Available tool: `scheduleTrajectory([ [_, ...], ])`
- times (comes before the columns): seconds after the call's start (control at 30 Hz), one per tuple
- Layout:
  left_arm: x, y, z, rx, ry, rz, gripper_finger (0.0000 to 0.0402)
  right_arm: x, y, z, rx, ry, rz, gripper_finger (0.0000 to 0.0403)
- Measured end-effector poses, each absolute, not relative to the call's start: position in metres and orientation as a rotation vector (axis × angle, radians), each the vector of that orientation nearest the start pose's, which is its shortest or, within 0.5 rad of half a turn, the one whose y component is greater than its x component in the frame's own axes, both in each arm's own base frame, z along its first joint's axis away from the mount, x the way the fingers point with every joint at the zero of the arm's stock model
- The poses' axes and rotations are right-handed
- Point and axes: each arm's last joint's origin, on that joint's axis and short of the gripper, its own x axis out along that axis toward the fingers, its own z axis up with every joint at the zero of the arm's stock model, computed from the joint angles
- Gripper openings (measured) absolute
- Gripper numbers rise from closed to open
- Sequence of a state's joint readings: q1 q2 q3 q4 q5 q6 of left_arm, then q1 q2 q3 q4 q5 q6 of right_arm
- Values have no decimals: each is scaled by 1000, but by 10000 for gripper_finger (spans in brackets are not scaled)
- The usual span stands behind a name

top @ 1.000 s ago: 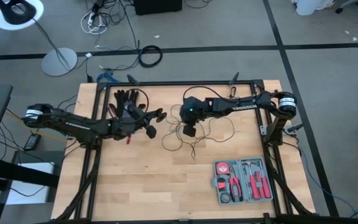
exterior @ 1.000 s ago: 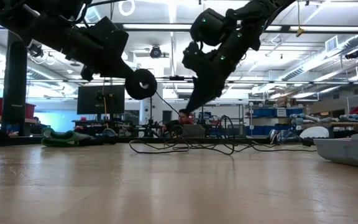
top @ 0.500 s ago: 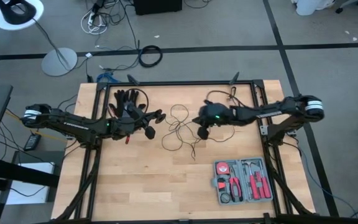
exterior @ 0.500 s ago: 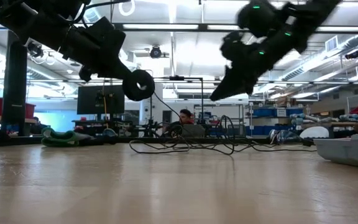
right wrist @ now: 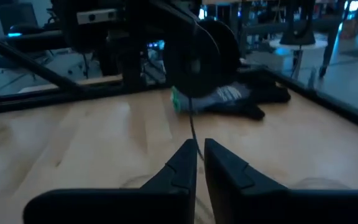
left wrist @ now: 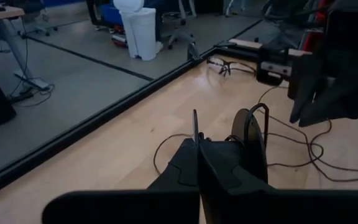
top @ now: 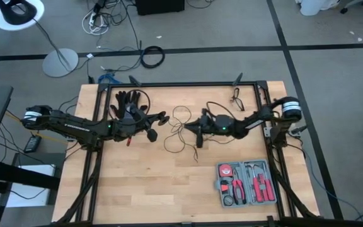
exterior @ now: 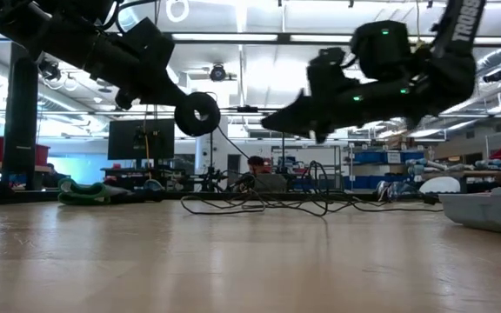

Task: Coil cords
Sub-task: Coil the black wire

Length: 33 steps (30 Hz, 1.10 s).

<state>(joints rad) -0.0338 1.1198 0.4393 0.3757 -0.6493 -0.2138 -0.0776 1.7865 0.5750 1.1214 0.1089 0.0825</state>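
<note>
The thin black cord lies in loose loops (top: 180, 129) on the wooden table (top: 137, 183), and its round black disc (top: 152, 133) is lifted off it. My left gripper (top: 154, 128) is shut at the disc, left of the loops. The disc also shows in the low view (exterior: 198, 113). My right gripper (top: 188, 128) hovers level above the loops, pointing at the left gripper, fingers almost together (right wrist: 197, 152). A strand (right wrist: 192, 127) runs from the disc (right wrist: 207, 53) down toward its tips. My left gripper is shut with the thin edge of the spool's other disc standing out between its fingertips. The first disc (left wrist: 253, 140) sits edge-on right beside the fingers, lifted clear of the table. The cord runs slack from there down to the loops. My right gripper: the strand lines up with its fingertips, and I cannot tell whether they touch it.
A black glove (top: 128, 101) lies at the far left, behind the left gripper. Glasses (top: 237, 98) lie at the far right edge. A grey tool case (top: 247, 183) with red tools sits at the near right. Bare wood fills the near left.
My right gripper has swung toward the table's right edge and come back toward the left gripper. It has turned from pointing down at the loops to lying level. My left gripper and the disc have kept still.
</note>
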Motion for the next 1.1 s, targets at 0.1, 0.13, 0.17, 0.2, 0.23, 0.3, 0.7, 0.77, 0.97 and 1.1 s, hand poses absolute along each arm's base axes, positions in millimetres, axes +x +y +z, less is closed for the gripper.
scheduleTrajectory([
  [0.1, 220, 10, 207, -104, 219, 638, 0, 330, -31, 148, 54, 58, -194, 37],
  [0.13, 221, 10, 207, -106, 215, 637, 0, 334, -33, 151, 50, 46, -199, 39],
  [0.17, 220, 10, 207, -107, 215, 638, 0, 337, -35, 154, 50, 36, -204, 40],
  [0.2, 221, 10, 208, -109, 210, 637, 0, 342, -36, 157, 50, 21, -208, 42],
  [0.23, 221, 10, 208, -113, 206, 630, 0, 345, -38, 160, 50, 10, -211, 44],
  [0.3, 221, 10, 208, -114, 203, 629, 0, 349, -40, 162, 49, 27, -218, 50],
  [0.7, 222, 9, 210, -124, 187, 597, 0, 358, -45, 161, 32, 128, -226, 68],
  [0.77, 222, 9, 210, -127, 187, 580, 0, 357, -49, 161, 36, 130, -233, 67],
  [0.97, 223, 8, 211, -134, 184, 549, 0, 356, -57, 161, 98, 121, -128, 69],
  [1.1, 223, 8, 212, -136, 176, 548, 0, 356, -56, 162, 99, 112, -89, 65],
])
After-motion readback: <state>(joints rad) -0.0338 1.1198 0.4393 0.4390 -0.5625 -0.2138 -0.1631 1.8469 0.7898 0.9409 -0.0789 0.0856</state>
